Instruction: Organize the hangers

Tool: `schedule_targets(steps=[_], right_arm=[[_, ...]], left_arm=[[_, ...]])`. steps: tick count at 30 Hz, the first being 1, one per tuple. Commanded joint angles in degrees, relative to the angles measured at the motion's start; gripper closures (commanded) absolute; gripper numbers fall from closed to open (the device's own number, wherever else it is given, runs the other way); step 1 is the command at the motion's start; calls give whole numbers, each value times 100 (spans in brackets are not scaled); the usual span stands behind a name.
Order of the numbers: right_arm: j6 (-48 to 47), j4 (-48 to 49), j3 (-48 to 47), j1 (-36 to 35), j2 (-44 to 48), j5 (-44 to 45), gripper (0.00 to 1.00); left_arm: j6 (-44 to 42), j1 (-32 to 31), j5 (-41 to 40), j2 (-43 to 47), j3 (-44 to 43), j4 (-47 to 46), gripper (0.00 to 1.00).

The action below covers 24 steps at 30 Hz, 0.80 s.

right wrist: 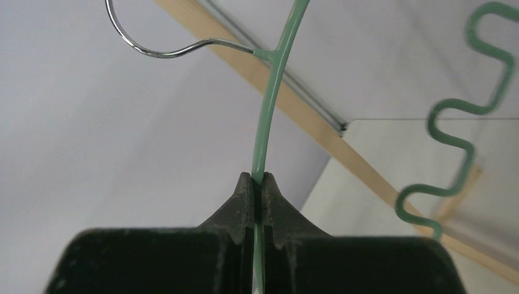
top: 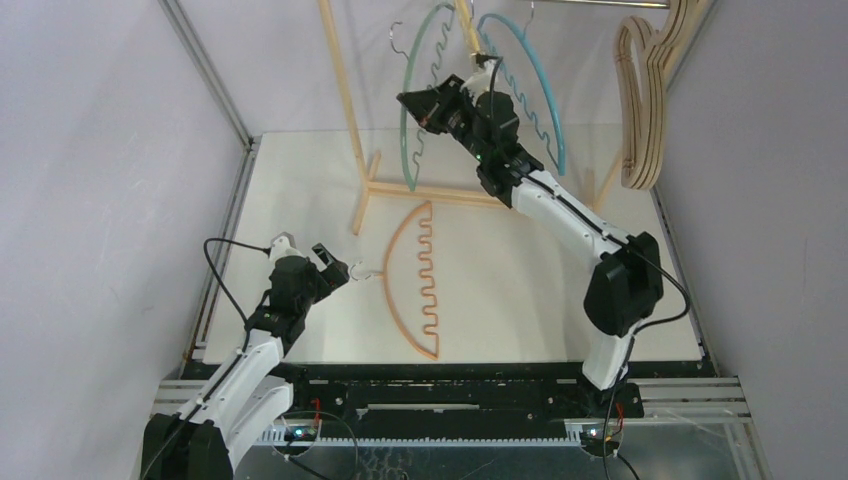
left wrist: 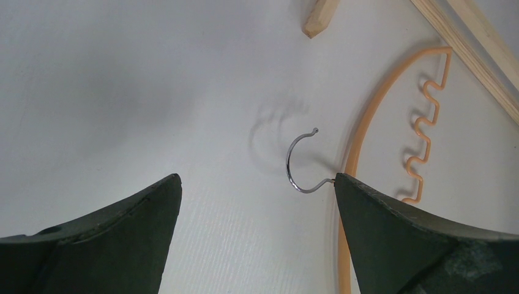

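An orange hanger (top: pixel 415 285) lies flat on the white table, its metal hook (top: pixel 365 271) pointing left. My left gripper (top: pixel 338 268) is open and empty just left of that hook. In the left wrist view the hook (left wrist: pixel 295 160) lies between my open left gripper (left wrist: pixel 257 179) fingers, with the orange arch (left wrist: pixel 361 135) by the right finger. My right gripper (top: pixel 410 102) is raised and shut on a green hanger (top: pixel 404 145); the right wrist view shows my gripper (right wrist: pixel 257 179) pinching its arch (right wrist: pixel 273 98). A teal hanger (top: pixel 545 95) hangs behind. Pale wooden hangers (top: pixel 640 100) hang at the right.
The tall wooden A-frame rack (top: pixel 345 110) stands at the back, its foot bar (top: pixel 430 193) on the table just beyond the orange hanger. Grey walls close in on both sides. A rack foot end (left wrist: pixel 321 17) shows in the left wrist view.
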<state>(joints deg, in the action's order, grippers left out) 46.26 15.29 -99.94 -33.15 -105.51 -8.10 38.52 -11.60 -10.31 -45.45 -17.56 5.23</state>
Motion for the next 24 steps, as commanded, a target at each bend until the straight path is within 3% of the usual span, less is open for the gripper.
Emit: schedule_targets(steps=[1,15,24], right_arm=[[-634,711,433,-6,896,1111,100],[-1021,796,1633,567,2163,1576,100],[-1317,587,1580,315,2189,1249,100]], left_arm=[[-114,43,5,10,-122,-178,1],[-98,50,55,-93,-151,-218,1],[-75,51,86,-27,-115,-216,1]])
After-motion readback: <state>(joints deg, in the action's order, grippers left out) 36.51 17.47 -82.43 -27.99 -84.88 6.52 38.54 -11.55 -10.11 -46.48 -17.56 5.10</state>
